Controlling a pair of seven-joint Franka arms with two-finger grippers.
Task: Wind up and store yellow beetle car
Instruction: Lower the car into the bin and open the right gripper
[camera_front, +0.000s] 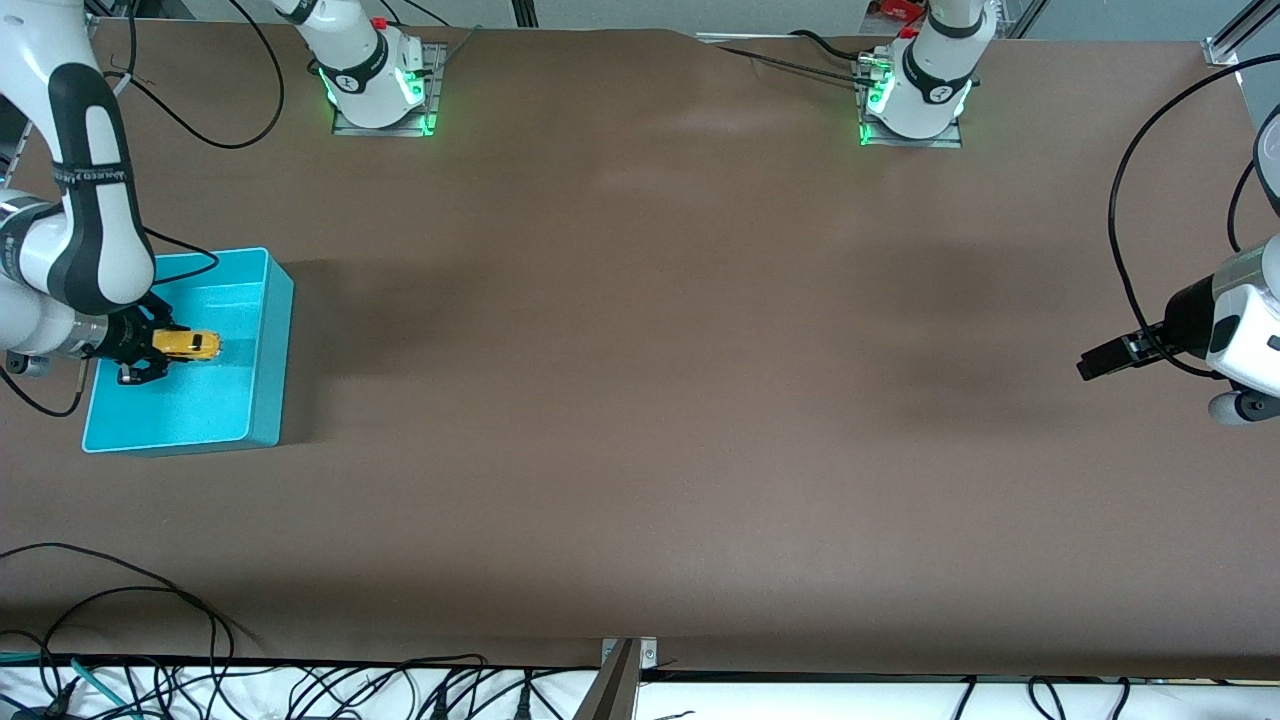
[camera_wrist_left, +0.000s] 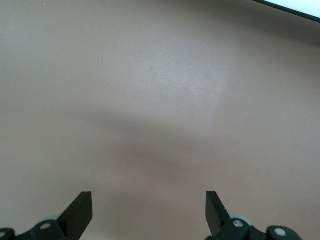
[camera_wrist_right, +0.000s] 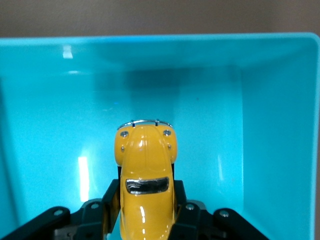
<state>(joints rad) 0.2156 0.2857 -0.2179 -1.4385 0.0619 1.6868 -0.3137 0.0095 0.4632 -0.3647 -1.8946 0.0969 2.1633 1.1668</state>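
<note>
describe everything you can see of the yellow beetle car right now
The yellow beetle car is a tiny glossy toy with a rounded body, a dark window, a chrome bumper and small round lights at its visible end. The right hand is shut on its sides, holding it level inside the turquoise bin, its free end pointing away from the hand. It does not touch the bin floor.

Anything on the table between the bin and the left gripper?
Nothing: the front view shows only bare brown table between the bin and the open left gripper. The left wrist view also shows bare tabletop.
</note>
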